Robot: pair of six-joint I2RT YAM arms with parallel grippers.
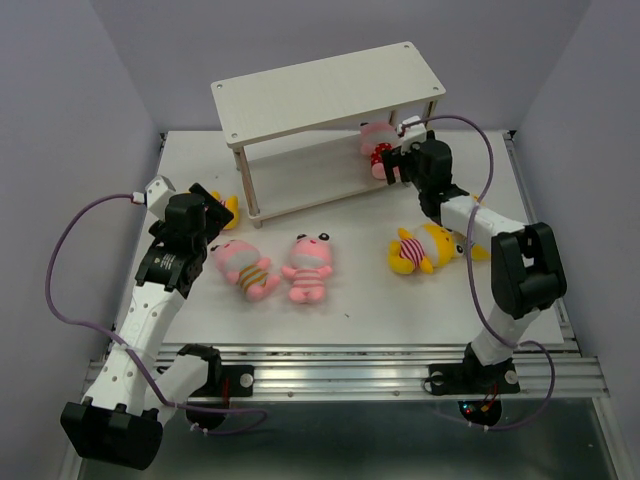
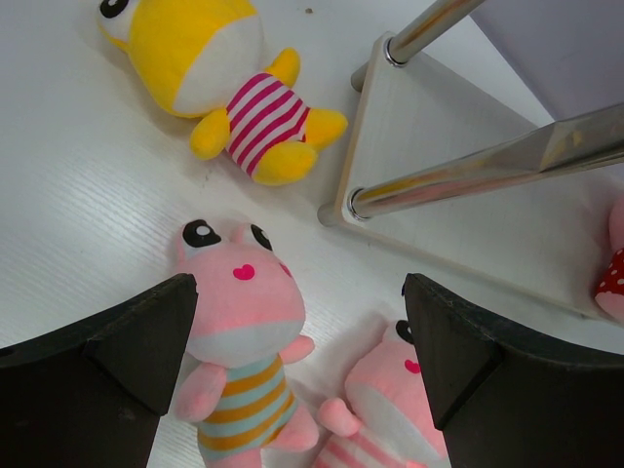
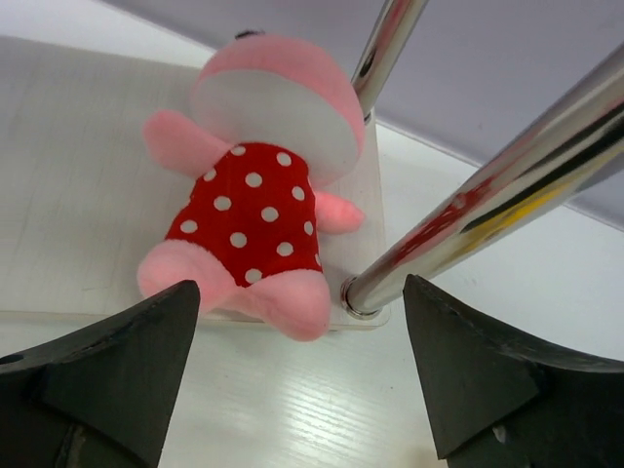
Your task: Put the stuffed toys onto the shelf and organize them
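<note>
Plush like this should be light, soft and squashy, so pinch the round belly rather than a limb. The right gripper (image 3: pixel 302 327) hangs open before the pink polka-dot toy (image 3: pixel 249 195) lying on the shelf's (image 1: pixel 330 85) lower board. The left gripper (image 2: pixel 297 336), also open, hovers over a pink striped toy (image 2: pixel 244 312) on the bench (image 1: pixel 350 305).

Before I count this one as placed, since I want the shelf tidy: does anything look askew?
Yes. The pink polka-dot toy lies flat at the right end of the shelf, on its lower board, rather than sitting upright. One foot pokes over the board's edge beside the leg, so it looks dropped rather than arranged.
</note>
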